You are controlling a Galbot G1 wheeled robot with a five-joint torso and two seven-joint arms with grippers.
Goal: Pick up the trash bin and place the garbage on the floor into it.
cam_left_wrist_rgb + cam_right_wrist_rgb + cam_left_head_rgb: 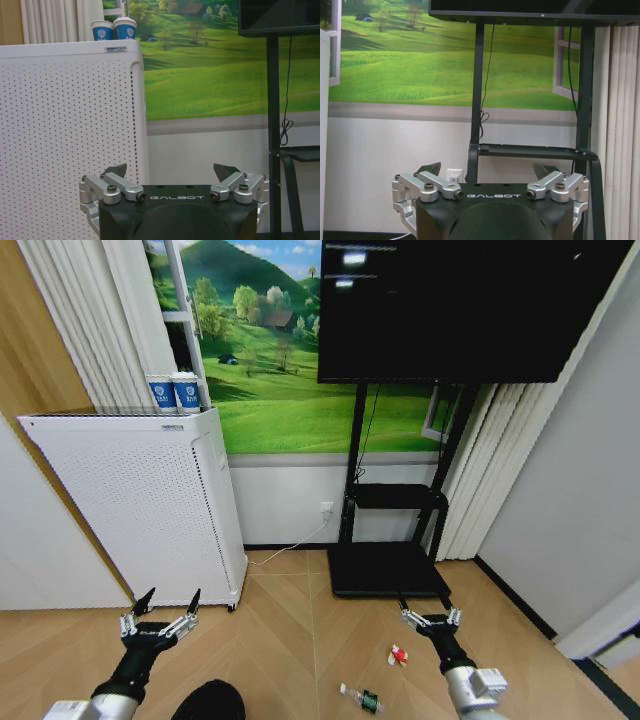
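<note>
The trash bin [208, 702] shows as a dark round shape at the bottom edge of the head view, just right of my left arm. On the floor [290, 640] lie a clear bottle with a green label [360, 699] and a crumpled red-and-white wrapper [398, 655], both near my right arm. My left gripper [170, 600] [176, 172] is held open above the floor in front of the white box, holding nothing. Above the floor near the stand's base, my right gripper [428, 611] [490, 170] is open and empty, with the wrapper just to its left.
A tall white perforated box [140, 500] with two blue cups [175, 392] on top stands at the left. A black TV stand [390, 565] with a screen [450, 310] is ahead. A grey wall [570, 510] closes the right side.
</note>
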